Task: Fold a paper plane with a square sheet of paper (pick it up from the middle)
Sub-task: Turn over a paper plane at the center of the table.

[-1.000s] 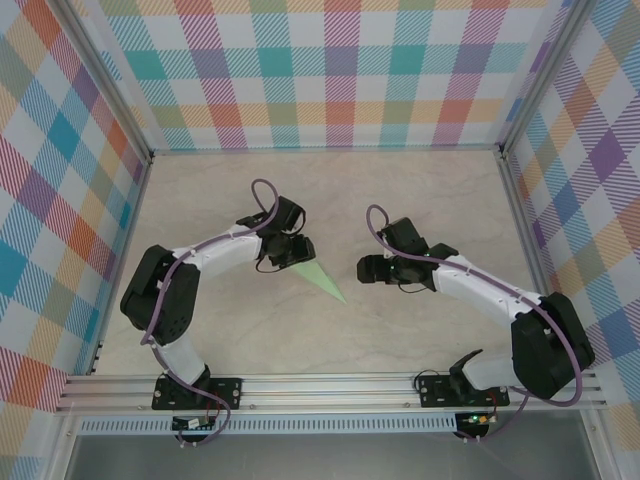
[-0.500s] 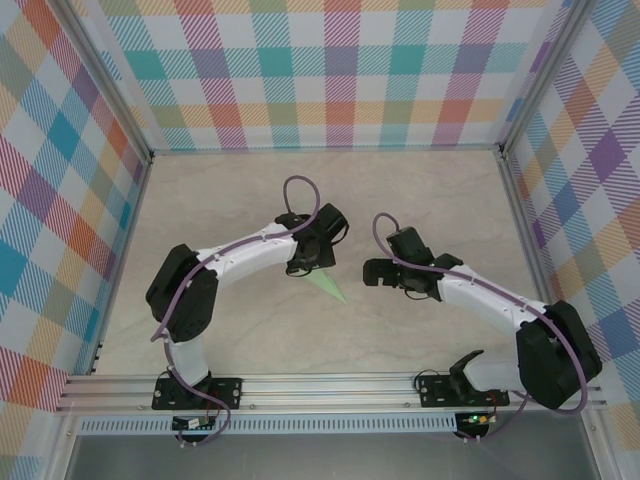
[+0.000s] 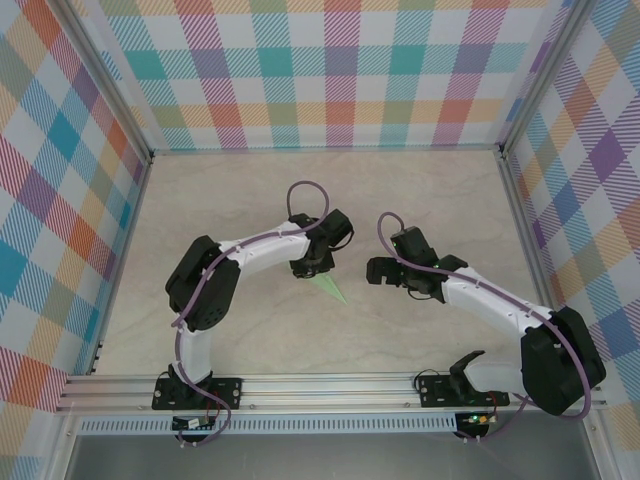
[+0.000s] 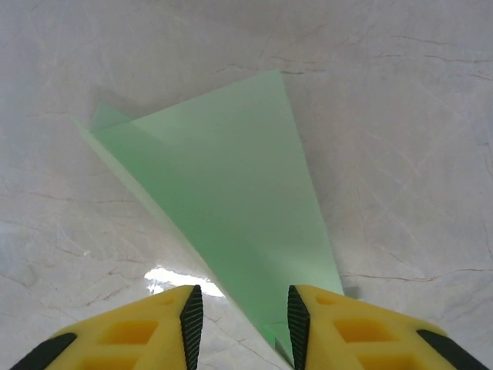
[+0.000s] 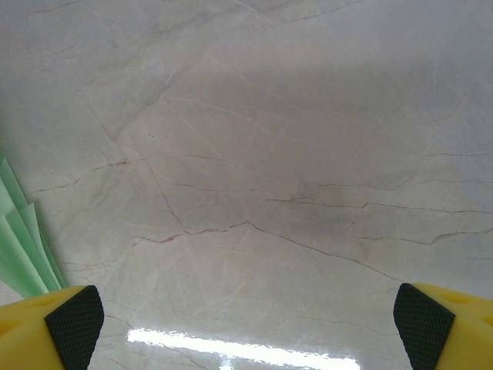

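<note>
**Clerk:** As seen from overhead, where does the paper plane (image 3: 328, 288) lie?

**Keeper:** Entry one. It lies mid-table, its long axis slanting and its point toward the near right. The left gripper (image 3: 311, 264) is right above it. The right gripper (image 3: 373, 272) is near, on its right, and apart from it. The left arm is the nearer. The table (image 3: 230, 200) is pale and marbled, with bare room all round, and checked walls (image 3: 330, 70) stand on three sides.

**Clerk:** And the left wrist?

**Keeper:** Entry two. The plane (image 4: 231, 193) runs straight away from the left gripper (image 4: 240, 312), narrow end between the fingers (image 4: 190, 312), wide end far. The jaws stand a little apart and the paper lies flat on the table, apparently not pinched.

**Clerk:** The right wrist?

**Keeper:** Entry three. The right gripper (image 5: 246, 316) is spread wide over bare table. The plane's layered edge (image 5: 19, 247) sits at the left margin. Any next grip or crease likely falls to the left arm, working along that axis.
</note>
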You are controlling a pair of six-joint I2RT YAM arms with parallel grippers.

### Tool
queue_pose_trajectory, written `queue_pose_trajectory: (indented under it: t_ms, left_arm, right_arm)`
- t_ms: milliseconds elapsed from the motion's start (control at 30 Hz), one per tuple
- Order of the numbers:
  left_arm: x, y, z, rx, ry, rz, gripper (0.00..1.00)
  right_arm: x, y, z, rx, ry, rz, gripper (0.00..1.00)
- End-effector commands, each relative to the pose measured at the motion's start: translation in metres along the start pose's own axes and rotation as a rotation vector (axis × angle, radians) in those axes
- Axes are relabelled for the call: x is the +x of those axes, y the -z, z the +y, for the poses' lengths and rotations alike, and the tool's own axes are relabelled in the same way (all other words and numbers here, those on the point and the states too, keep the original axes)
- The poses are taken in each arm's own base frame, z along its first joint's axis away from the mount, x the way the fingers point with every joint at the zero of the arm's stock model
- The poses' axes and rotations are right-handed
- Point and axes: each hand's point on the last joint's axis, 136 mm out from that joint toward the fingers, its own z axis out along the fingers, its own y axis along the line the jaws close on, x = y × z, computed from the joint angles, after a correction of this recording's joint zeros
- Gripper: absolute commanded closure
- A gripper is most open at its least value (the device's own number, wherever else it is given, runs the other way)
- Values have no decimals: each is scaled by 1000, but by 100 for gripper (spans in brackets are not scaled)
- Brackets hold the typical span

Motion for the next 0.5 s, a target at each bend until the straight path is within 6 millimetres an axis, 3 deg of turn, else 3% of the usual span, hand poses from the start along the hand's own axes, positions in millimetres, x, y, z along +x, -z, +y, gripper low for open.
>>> queue_pose_trajectory:
  t_ms: [0, 167, 267, 467]
  left_arm:
    - [7, 13, 5, 29, 35, -4, 72]
    - [8, 15, 3, 55, 58, -1, 92]
    - [4, 25, 4, 74, 63, -22, 99]
    - [-18, 70, 7, 150, -6, -134, 100]
  right_arm:
    - [2, 1, -8, 28, -17, 0, 0]
    - [2, 0, -10, 36, -25, -2, 0]
    - [2, 0, -9, 28, -20, -6, 0]
    - [-1, 3, -6, -1, -17, -35, 0]
